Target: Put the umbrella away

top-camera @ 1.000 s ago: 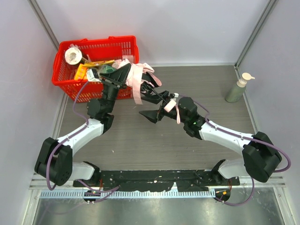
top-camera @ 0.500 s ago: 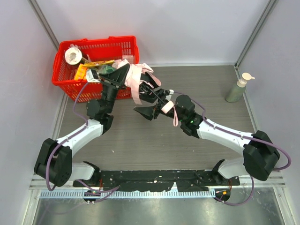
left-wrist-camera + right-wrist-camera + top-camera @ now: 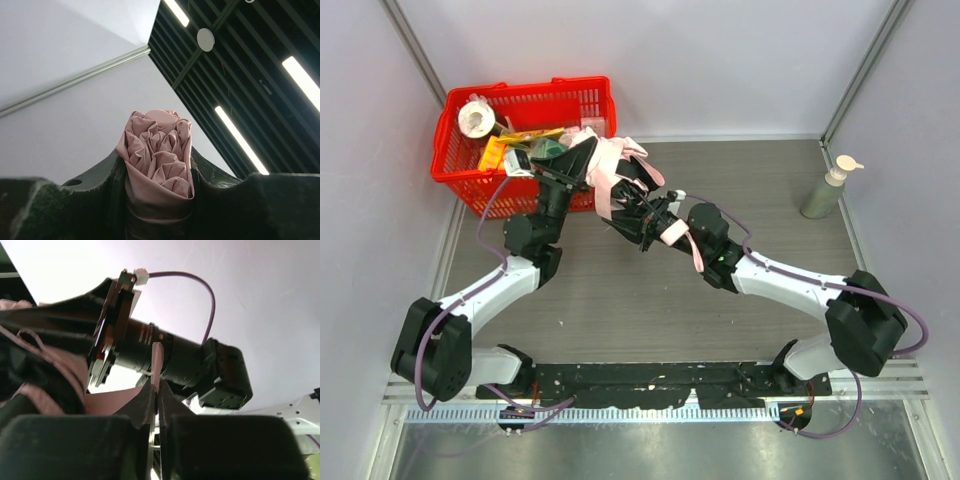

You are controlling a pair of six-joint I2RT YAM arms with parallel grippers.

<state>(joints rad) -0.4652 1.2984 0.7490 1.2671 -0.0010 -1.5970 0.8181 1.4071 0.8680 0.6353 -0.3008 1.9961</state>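
Umbrella [image 3: 155, 142] pinched in left tool [image 3: 156, 172], mostly hidden; right tool [image 3: 156, 392] pinches its strap [image 3: 156, 357].

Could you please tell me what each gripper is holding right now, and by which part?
The left gripper clamps the umbrella around its bunched pink canopy. The right gripper pinches the umbrella's pink strap, a thin flat band.

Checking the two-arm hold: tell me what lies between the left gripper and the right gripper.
The umbrella: the top view shows its pink fabric and black ribs spanning from the left gripper to the right gripper.
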